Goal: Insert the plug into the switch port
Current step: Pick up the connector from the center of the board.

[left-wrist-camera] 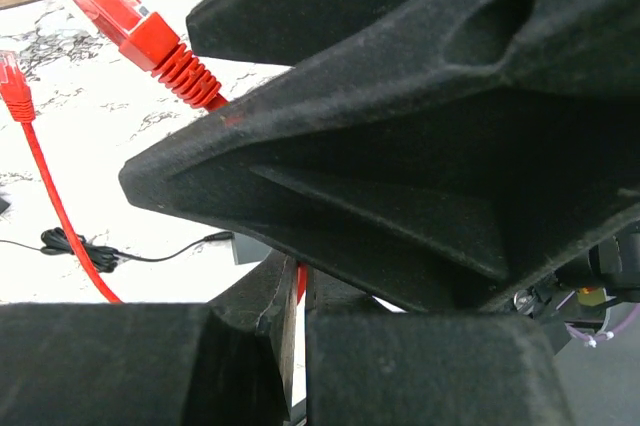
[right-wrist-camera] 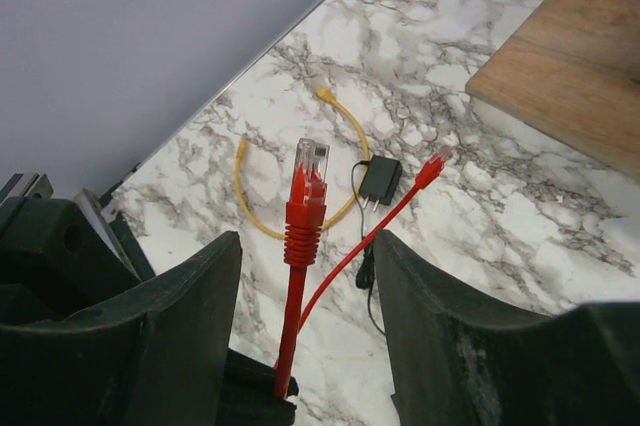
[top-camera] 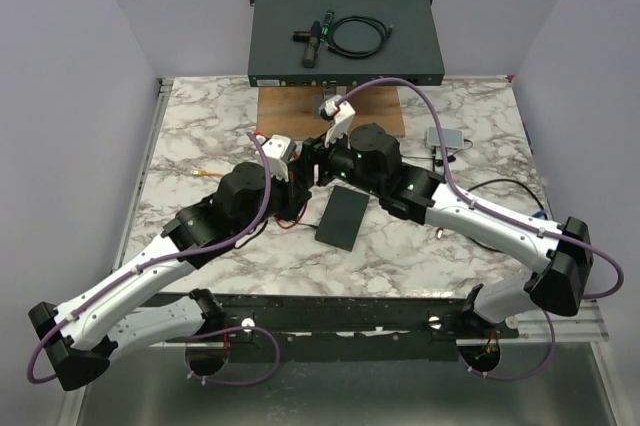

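Items as I see them from the console, each placed against the wooden board (top-camera: 285, 111).

1. Switch (top-camera: 400, 51): black rack unit lying along the board's far edge, port face toward the board. A coiled black lead (top-camera: 360, 36) sits on its lid.
2. Plug (right-wrist-camera: 311, 161): clear connector with a red boot, held up in the air off the board's near side, towards the arm bases. It is not in any port; the whole board lies between it and the switch.
3. Red cable (right-wrist-camera: 292, 316): runs straight down from the boot into the left claw, then loops out over the marble table (top-camera: 200, 136). Its second plug (right-wrist-camera: 434, 160) hangs in the air above the table, left of the board.
4. Left gripper (left-wrist-camera: 300, 296): near side of the board, pinched tight on the red cable a little below the boot.
5. Right gripper (right-wrist-camera: 308, 238): same spot, jaws apart. One finger (right-wrist-camera: 190, 326) stands on either side of the cable, and I see daylight on both sides, so it has no grip.
6. Yellow cable (right-wrist-camera: 240, 186): a loose curl on the table, further left of the board than the second plug.
7. Power adapter (right-wrist-camera: 381, 180): black, just outside that curl.
8. Black pad (top-camera: 343, 218): flat on the table, well to the board's near side.
9. Grey box (top-camera: 445, 137): just off the board's right corner.
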`<act>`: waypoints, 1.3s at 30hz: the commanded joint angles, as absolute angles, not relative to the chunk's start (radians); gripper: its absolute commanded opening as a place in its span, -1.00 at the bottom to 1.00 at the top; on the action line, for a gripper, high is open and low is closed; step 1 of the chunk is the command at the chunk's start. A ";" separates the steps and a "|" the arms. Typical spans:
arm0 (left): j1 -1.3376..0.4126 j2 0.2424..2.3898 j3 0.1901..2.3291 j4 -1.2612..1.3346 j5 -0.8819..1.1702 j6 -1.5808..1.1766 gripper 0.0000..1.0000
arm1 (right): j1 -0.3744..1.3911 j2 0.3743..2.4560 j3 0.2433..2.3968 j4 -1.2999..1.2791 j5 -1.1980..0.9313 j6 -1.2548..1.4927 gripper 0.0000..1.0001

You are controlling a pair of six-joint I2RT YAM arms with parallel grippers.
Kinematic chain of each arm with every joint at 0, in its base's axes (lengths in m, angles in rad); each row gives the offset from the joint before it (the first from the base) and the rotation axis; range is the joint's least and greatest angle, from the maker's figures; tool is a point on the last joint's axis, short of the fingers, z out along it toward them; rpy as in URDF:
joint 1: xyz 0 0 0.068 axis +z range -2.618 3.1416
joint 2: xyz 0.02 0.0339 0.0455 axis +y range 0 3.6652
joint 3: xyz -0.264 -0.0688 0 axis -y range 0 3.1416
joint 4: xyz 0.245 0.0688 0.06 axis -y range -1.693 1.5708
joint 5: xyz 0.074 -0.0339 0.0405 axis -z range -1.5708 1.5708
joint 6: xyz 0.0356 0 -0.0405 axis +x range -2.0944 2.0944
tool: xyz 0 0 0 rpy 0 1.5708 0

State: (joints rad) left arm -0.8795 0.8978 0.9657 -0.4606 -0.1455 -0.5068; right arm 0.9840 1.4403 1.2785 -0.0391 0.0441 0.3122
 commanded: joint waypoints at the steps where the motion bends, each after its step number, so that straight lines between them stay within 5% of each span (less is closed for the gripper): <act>1: -0.887 0.879 0.953 -0.439 -0.152 -0.515 -1.00 | 1.015 1.480 1.321 -0.020 0.114 0.268 0.10; 5: -0.887 0.874 0.950 -0.439 -0.150 -0.515 -1.00 | 1.026 1.499 1.325 -0.012 0.132 0.251 -0.19; 12: -0.887 0.864 0.936 -0.437 -0.145 -0.518 -1.00 | 1.052 1.506 1.316 0.027 0.185 0.221 -0.99; 16: -0.887 0.851 0.926 -0.417 -0.114 -0.500 -1.00 | 1.069 1.501 1.303 0.038 0.206 0.200 -0.99; 21: -0.885 0.789 0.911 -0.380 -0.073 -0.445 0.22 | 1.072 1.457 1.260 0.044 0.221 0.194 -0.99; 26: -0.885 0.761 0.957 -0.426 -0.012 -0.349 0.67 | 1.071 1.376 1.225 0.025 0.215 0.171 -0.99; 31: -0.885 0.714 1.015 -0.498 -0.003 -0.299 0.96 | 1.071 1.260 1.197 -0.063 0.200 0.125 -0.99; 39: -0.884 0.535 1.032 -0.507 0.068 -0.201 0.97 | 1.071 1.087 1.179 -0.264 0.116 0.078 -0.99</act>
